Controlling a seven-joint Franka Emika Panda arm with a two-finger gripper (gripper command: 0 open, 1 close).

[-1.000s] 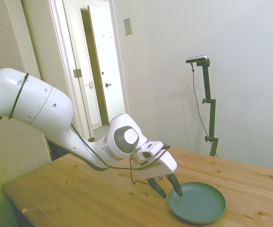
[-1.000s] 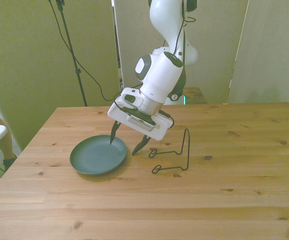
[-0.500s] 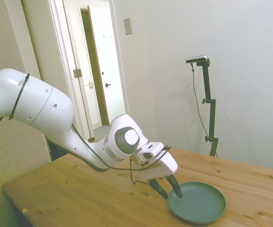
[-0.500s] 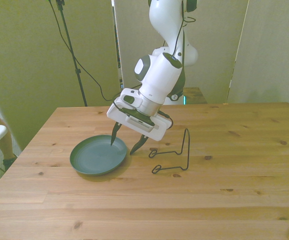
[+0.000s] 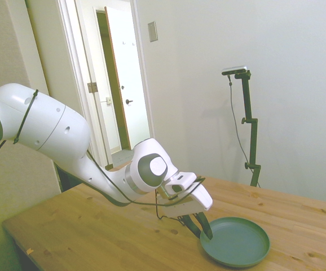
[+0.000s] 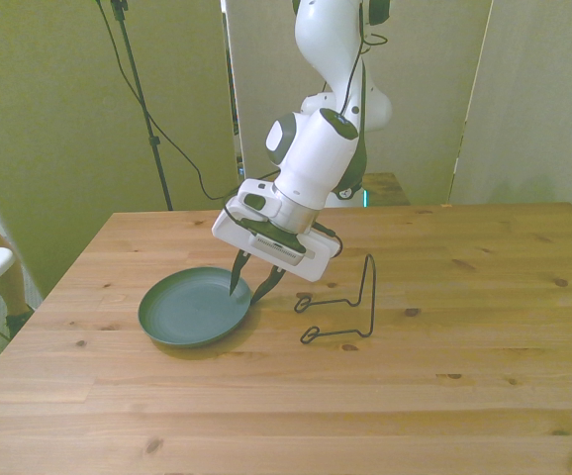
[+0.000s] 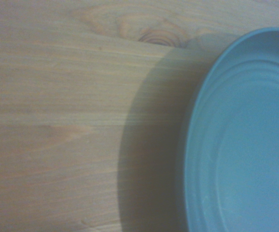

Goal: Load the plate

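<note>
Now the plate [image 6: 189, 310] lies flat on the tabletop [image 6: 444, 396], beside a wire stand [image 6: 345, 309]. One finger inside the rim, one outside, the claw [image 6: 247, 289] is half open around the plate's edge.

My gripper [image 6: 245, 286] has drawn its fingers [image 5: 204, 224] together: a second ago they stood wide apart, one over the plate [image 6: 189, 309] and one outside its rim; now they sit close on either side of that rim, on the edge nearest the wire stand [image 6: 340, 307].
</note>
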